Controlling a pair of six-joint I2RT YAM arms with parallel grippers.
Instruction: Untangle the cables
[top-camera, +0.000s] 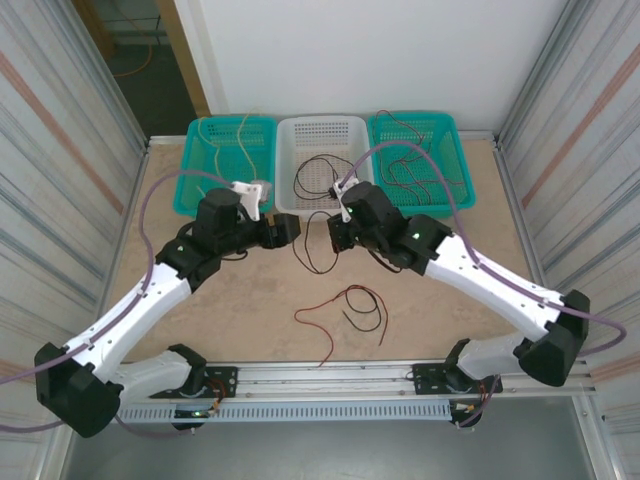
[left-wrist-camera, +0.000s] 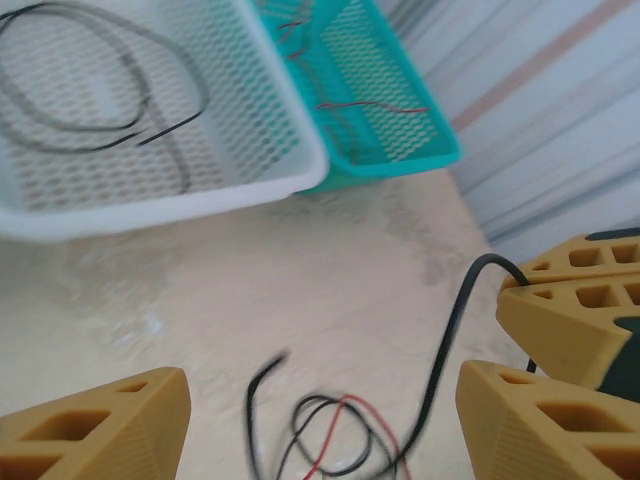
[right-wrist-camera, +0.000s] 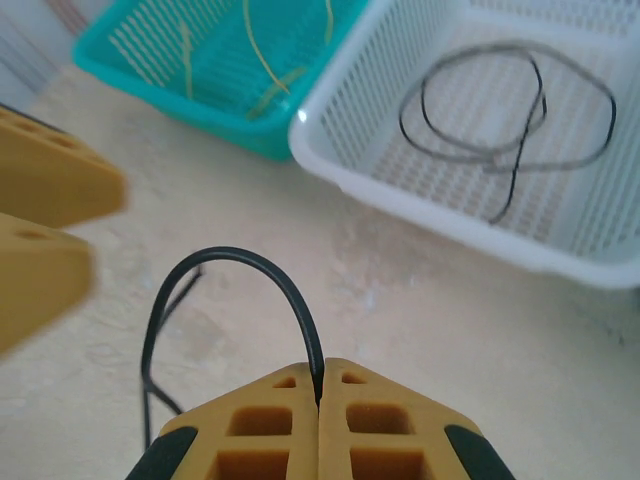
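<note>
My right gripper (right-wrist-camera: 320, 378) is shut on a black cable (right-wrist-camera: 250, 262), which arches up out of the fingertips and drops to the table. Seen from above, this gripper (top-camera: 335, 236) faces my left gripper (top-camera: 292, 231) just in front of the white basket, with the black cable (top-camera: 310, 250) hanging between them. My left gripper (left-wrist-camera: 320, 425) is open, and the same black cable (left-wrist-camera: 448, 335) runs close by its right finger. Below it, a red cable (left-wrist-camera: 345, 435) and a black cable lie looped together on the table (top-camera: 352, 305).
A white basket (top-camera: 322, 128) holds a coiled black cable (right-wrist-camera: 510, 110). The teal basket (top-camera: 200, 165) on the left holds yellow cables (right-wrist-camera: 262, 50), and the teal basket (top-camera: 455, 150) on the right holds red and black ones. Corrugated walls close in both sides.
</note>
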